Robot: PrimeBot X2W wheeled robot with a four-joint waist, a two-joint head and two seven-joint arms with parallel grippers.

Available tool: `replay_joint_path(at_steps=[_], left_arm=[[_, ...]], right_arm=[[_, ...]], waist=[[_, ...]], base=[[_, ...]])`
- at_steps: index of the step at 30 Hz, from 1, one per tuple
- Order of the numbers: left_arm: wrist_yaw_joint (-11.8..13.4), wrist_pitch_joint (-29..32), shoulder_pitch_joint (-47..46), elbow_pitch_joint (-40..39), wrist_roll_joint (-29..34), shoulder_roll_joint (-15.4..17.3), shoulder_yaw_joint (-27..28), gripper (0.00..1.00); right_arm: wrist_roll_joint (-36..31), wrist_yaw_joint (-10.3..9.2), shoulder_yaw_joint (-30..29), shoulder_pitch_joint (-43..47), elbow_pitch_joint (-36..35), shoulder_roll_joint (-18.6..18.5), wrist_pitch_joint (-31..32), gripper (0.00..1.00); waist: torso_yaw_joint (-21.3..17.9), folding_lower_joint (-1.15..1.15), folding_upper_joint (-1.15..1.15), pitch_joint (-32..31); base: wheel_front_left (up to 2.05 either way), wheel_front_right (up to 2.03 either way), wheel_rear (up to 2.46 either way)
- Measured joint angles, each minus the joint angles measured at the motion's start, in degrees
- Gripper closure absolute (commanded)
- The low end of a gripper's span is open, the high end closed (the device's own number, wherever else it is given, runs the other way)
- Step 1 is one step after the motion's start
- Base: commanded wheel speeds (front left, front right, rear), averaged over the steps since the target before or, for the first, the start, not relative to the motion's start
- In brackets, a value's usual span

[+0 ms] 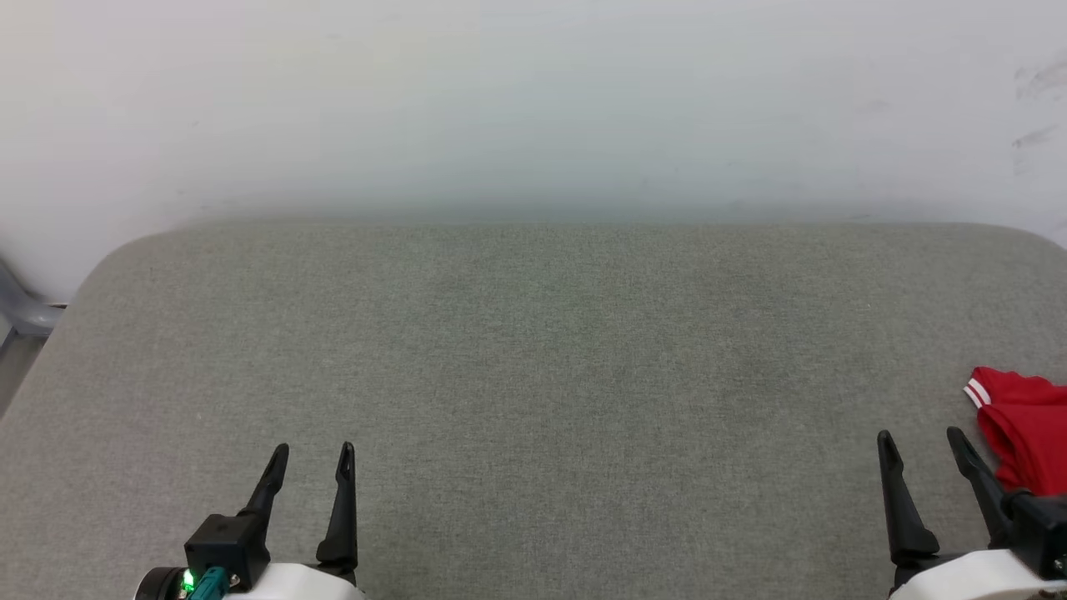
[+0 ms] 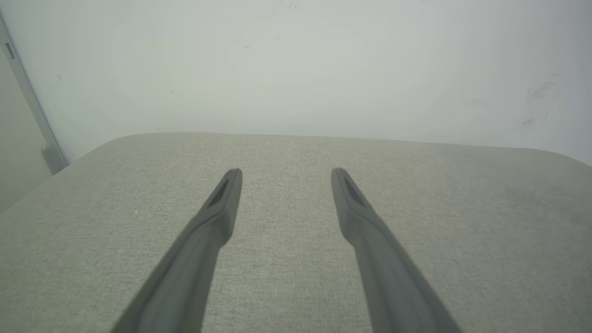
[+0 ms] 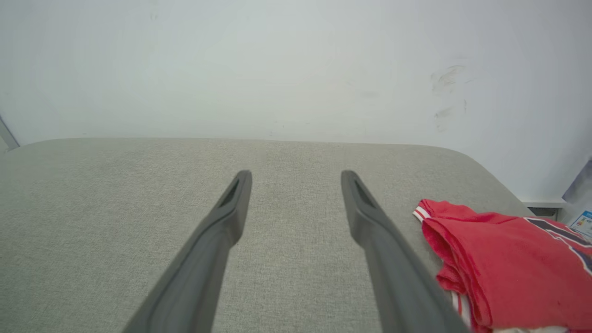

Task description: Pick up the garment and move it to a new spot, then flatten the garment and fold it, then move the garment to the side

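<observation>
Though close, garment (image 1: 1029, 417) just beside right claw (image 1: 919, 436).

The worktop (image 1: 533, 350) spans the lower two thirds of the head view. The wall (image 1: 533, 100) stands behind its far edge, across the top of the frame. The garment (image 1: 1029, 425) lies folded on the worktop at the right edge of the frame, which cuts it off. The right claw (image 1: 919, 433) sits at the lower right, just left of the garment. The left claw (image 1: 314, 450) sits at the lower left, well apart from the garment. In the right wrist view the garment lies at the lower right, just beside the right-hand finger.
</observation>
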Motion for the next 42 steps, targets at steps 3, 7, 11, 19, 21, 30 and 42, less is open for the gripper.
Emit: replay_joint_path(at_steps=[3,7,11,19,21,30,42], left_arm=[[-0.8,0.0,0.1,0.9,1.0,-0.5,0.5,0.00],[-1.5,0.0,0.1,1.5,1.6,-0.9,0.7,0.00],[-1.9,0.0,0.1,2.0,2.1,-1.4,1.0,0.00],[-2.9,0.0,-0.1,2.7,2.8,-1.9,1.6,0.00],[-3.2,0.0,-0.4,2.8,2.9,-2.1,1.7,0.00],[-3.5,2.3,0.4,5.1,-3.0,-2.8,2.6,1.00],[-4.4,5.3,-0.8,5.1,-15.0,-3.5,4.3,1.00]], right_arm=[[0.3,-0.01,0.5,2.2,-4.1,0.0,1.6,0.00],[0.6,-0.01,0.5,3.0,-5.7,0.0,2.6,0.00],[0.8,-0.01,0.8,3.0,-6.1,0.0,2.9,0.00],[1.3,-0.01,1.5,3.0,-5.8,0.0,2.7,0.00],[1.3,-0.01,1.6,2.9,-5.7,0.0,2.6,0.00],[7.9,0.00,1.9,3.0,-2.3,0.1,2.8,1.00],[21.2,-0.01,2.1,0.6,1.4,0.0,3.4,1.00]], waist=[[-0.3,0.01,0.00,-0.8],[-0.6,0.00,0.00,-1.2],[-0.8,0.01,0.00,-1.3],[-0.7,0.01,0.00,-1.3],[-0.7,0.01,0.00,-1.3],[-0.7,0.01,0.00,-1.2],[-0.8,0.01,0.00,-0.8]], base=[[0.00,0.00,0.00],[0.00,0.00,0.00],[0.00,0.00,0.00],[0.00,0.00,0.00],[0.00,0.00,0.00],[0.00,0.00,0.00],[0.00,0.00,0.00]])
